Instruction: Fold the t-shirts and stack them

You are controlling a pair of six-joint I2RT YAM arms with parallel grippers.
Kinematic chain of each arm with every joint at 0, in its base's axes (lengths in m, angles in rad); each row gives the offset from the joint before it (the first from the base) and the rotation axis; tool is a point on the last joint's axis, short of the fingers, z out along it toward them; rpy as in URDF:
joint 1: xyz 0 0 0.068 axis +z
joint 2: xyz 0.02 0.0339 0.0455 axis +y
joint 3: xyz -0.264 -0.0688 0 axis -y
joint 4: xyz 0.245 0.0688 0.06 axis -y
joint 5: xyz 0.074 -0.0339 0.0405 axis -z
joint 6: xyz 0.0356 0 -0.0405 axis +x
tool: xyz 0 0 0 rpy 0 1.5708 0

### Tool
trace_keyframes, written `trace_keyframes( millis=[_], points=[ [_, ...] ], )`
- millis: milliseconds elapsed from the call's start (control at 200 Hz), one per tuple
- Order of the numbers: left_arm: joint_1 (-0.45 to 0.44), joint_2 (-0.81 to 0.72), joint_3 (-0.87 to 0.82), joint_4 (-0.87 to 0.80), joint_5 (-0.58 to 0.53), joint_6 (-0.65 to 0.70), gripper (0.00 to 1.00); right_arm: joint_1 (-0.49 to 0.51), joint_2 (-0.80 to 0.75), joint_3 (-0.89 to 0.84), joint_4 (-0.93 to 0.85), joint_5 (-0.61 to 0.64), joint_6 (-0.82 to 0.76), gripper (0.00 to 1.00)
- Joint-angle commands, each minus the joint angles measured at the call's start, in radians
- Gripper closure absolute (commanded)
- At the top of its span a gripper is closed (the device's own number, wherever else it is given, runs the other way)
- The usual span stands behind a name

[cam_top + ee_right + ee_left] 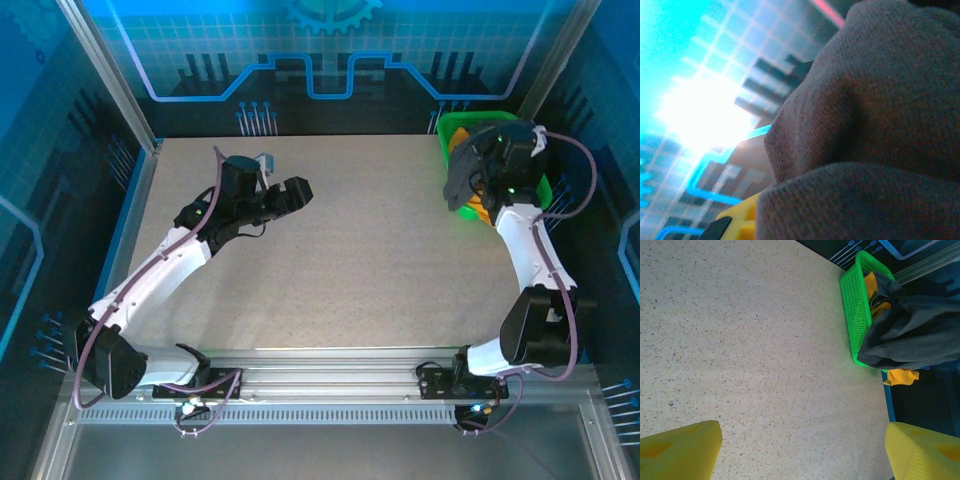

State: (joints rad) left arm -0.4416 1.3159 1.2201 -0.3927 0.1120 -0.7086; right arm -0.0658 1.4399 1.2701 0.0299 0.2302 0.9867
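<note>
The speckled beige tabletop (350,250) lies bare across its middle, and the left arm (160,270) reaches over its left-centre part. The right arm (530,260) stretches to the far right corner, where the green basket (452,128) stands at the tabletop's edge. The charcoal-grey t-shirt (920,335) is lifted partly out of that basket as a crumpled bunch, with no collar or hem to be made out. Its longer run goes from the right jaws down and over the basket's wall toward the near corner, where the lower fold hangs outside the green mesh. The mustard-yellow t-shirt (871,287) lies in the basket beneath it, with a corner poking out below the grey cloth. The right jaws are closed on grey cloth (880,125), pressed close against them. The left jaws stand wide apart and hold nothing, their yellow fingers (680,450) above bare tabletop.
</note>
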Motion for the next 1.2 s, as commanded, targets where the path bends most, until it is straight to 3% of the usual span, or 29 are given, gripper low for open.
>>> trace_keyframes(
  millis=[0, 145, 265, 355, 420, 455, 520, 600, 660, 720, 915, 990, 1080, 1195],
  points=[
    [0.002, -0.002, 0.019, -0.034, -0.023, 0.009, 0.14, 0.125, -0.073, 0.166, 0.045, 0.008, -0.175, 1.00],
    [0.018, 0.006, 0.067, -0.091, -0.085, 0.021, 0.13, 0.335, -0.066, 0.314, -0.093, 0.166, -0.355, 1.00],
    [0.047, 0.001, 0.107, -0.163, -0.162, 0.011, 0.13, 0.543, -0.048, 0.321, -0.165, 0.306, -0.433, 1.00],
    [0.083, -0.017, 0.125, -0.219, -0.220, -0.006, 0.13, 0.702, -0.013, 0.275, -0.202, 0.366, -0.422, 1.00],
    [0.113, -0.028, 0.135, -0.269, -0.258, -0.019, 0.13, 0.800, 0.037, 0.242, -0.227, 0.333, -0.370, 1.00],
    [0.132, -0.036, 0.135, -0.291, -0.270, -0.022, 0.13, 0.848, 0.075, 0.224, -0.215, 0.275, -0.359, 0.91],
    [0.165, -0.050, 0.122, -0.320, -0.278, -0.027, 0.13, 0.917, 0.158, 0.231, -0.198, 0.120, -0.375, 0.62],
    [0.203, -0.065, 0.101, -0.346, -0.267, -0.033, 0.13, 0.976, 0.245, 0.279, -0.223, -0.004, -0.436, 0.38],
    [0.216, -0.075, 0.080, -0.361, -0.261, -0.034, 0.13, 0.974, 0.274, 0.308, -0.272, -0.045, -0.449, 0.26],
    [0.222, -0.084, 0.056, -0.375, -0.251, -0.039, 0.13, 0.939, 0.267, 0.289, -0.302, -0.043, -0.443, 0.23],
    [0.224, -0.094, -0.062, -0.410, -0.165, -0.144, 0.12, 0.707, 0.233, 0.159, -0.380, -0.098, -0.328, 0.26],
    [0.222, -0.101, -0.140, -0.364, -0.085, -0.220, 0.13, 0.634, 0.270, 0.155, -0.454, -0.142, -0.309, 0.29],
    [0.207, -0.089, -0.215, -0.300, -0.009, -0.305, 0.16, 0.583, 0.327, 0.159, -0.546, -0.147, -0.300, 0.32],
    [0.141, -0.028, -0.230, -0.269, 0.012, -0.360, 0.22, 0.534, 0.379, 0.135, -0.592, -0.157, -0.276, 0.32]
  ],
)
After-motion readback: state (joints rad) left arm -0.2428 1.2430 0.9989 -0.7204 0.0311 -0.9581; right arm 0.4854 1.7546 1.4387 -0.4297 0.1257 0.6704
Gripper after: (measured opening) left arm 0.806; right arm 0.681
